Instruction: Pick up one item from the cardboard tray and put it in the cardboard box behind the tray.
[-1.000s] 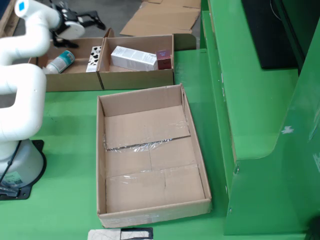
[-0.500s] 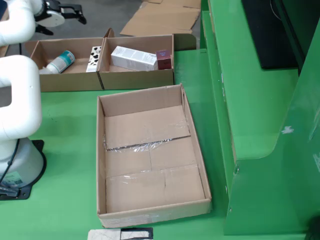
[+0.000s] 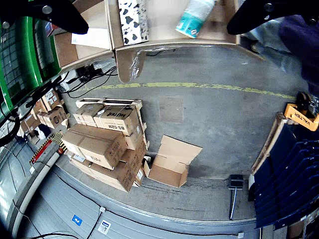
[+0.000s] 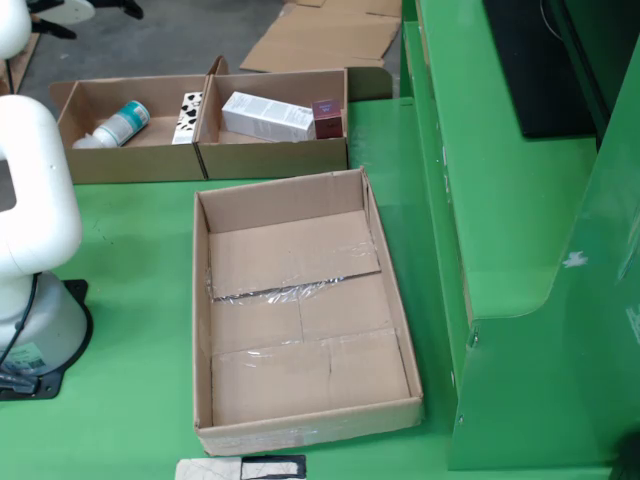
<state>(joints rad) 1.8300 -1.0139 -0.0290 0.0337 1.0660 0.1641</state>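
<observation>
In the side view, the two-compartment cardboard tray (image 4: 270,158) stands on the green table. Its left compartment holds a teal-and-white bottle (image 4: 120,124) and a cow-patterned box (image 4: 188,117). The right one holds a white box (image 4: 267,116) and a small dark red box (image 4: 326,117). In front of the tray sits the large cardboard box (image 4: 201,300), with nothing inside. The view that rides on the gripper shows the cow-patterned box (image 3: 133,21) and the bottle (image 3: 195,19) in the tray (image 3: 174,46). My gripper (image 3: 159,12) is open, its black fingers (image 3: 55,15) wide apart and holding nothing.
The arm's white body (image 4: 30,200) stands at the left of the table in the side view, and a green machine housing (image 4: 520,250) walls the right. Beyond the table, the gripper's view shows stacked cartons (image 3: 107,144), an open carton (image 3: 172,164) and blue crates (image 3: 289,174).
</observation>
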